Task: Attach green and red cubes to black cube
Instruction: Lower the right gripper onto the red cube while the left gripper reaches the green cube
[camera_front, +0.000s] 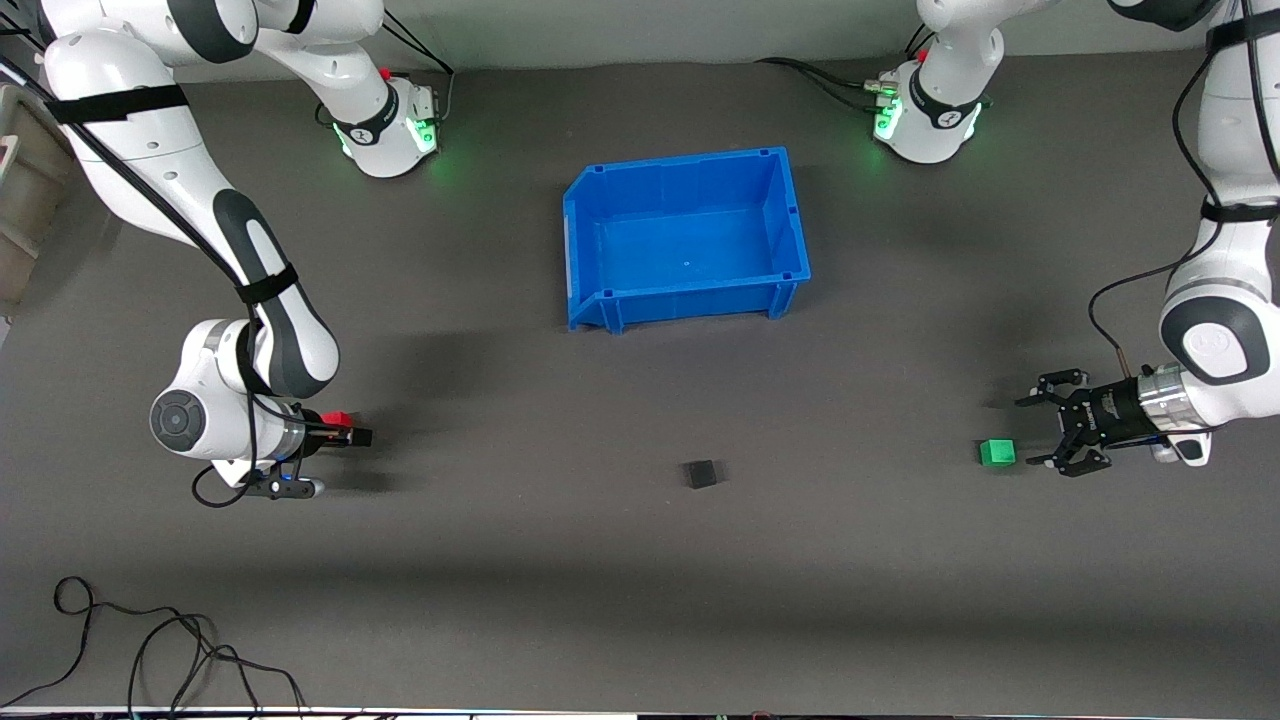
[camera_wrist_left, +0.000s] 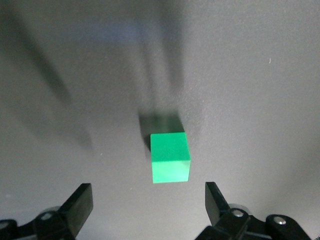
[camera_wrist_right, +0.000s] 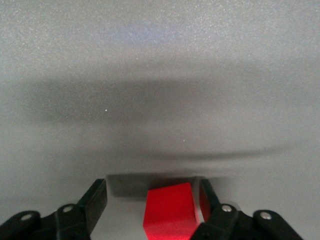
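Nearest the front camera lies the black cube (camera_front: 702, 473), alone mid-table; the green cube (camera_front: 996, 452) rests toward the left arm's end, just ahead of the left gripper (camera_front: 1048, 428), whose jaws are spread wide; it should centre before closing; the right gripper (camera_front: 352, 436) straddles the red cube (camera_wrist_right: 169, 212), one finger touching, one apart.
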